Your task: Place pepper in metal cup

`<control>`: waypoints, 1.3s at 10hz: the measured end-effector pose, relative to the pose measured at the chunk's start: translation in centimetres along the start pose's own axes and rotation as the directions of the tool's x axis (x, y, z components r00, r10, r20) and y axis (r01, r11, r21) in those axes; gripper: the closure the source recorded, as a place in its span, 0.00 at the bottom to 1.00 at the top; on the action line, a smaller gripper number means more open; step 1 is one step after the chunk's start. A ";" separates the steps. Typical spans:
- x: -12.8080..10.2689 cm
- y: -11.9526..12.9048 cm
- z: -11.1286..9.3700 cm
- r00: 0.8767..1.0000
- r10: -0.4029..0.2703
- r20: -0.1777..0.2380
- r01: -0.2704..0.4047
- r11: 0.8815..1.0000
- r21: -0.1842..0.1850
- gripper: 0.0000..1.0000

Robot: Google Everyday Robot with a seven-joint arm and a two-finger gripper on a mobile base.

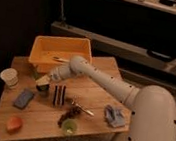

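The low table [95, 94] shows pale, matt wooden planks, and the yellow rectangular bin [62, 50] looks like smooth plastic. The white paper cup [9, 77] is dull, and the blue cloth [115, 116] lies crumpled and soft. Over the small dark metal cup [42, 87] sits the gripper [44, 80], on a smooth, softly shiny white arm [107, 83].

A yellow bin [60, 51] sits at the back of the wooden table [98, 92]. A white paper cup [9, 77] stands left of the bin, nearer the front. The gripper [44, 81] hovers just in front of the bin.
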 end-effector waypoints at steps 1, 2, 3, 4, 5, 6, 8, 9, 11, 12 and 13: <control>0.2 -0.1 0.1 1.000 -0.002 0.002 0.002 1.000 -0.002 0.82; 0.3 -0.2 0.1 1.000 -0.004 0.004 0.004 1.000 -0.003 0.79; 0.4 -0.3 0.2 1.000 -0.005 0.006 0.005 1.000 -0.004 0.73; 0.5 -0.4 0.2 1.000 -0.005 0.010 0.005 1.000 -0.004 0.61; 0.5 -0.4 0.2 1.000 -0.006 0.014 0.006 1.000 -0.002 0.53; 0.5 -0.5 0.2 1.000 -0.006 0.018 0.006 1.000 0.001 0.45; 0.6 -0.7 0.2 1.000 -0.007 0.026 0.007 1.000 0.008 0.24; 0.6 -0.7 0.2 1.000 -0.008 0.029 0.007 1.000 0.011 0.20; 0.6 -0.8 0.1 0.999 -0.012 0.044 0.011 1.000 0.023 0.20; 0.6 -0.8 -0.1 0.999 -0.011 0.048 0.010 1.000 0.030 0.20; 0.5 -0.8 -0.4 0.999 0.005 0.048 -0.007 0.999 0.037 0.20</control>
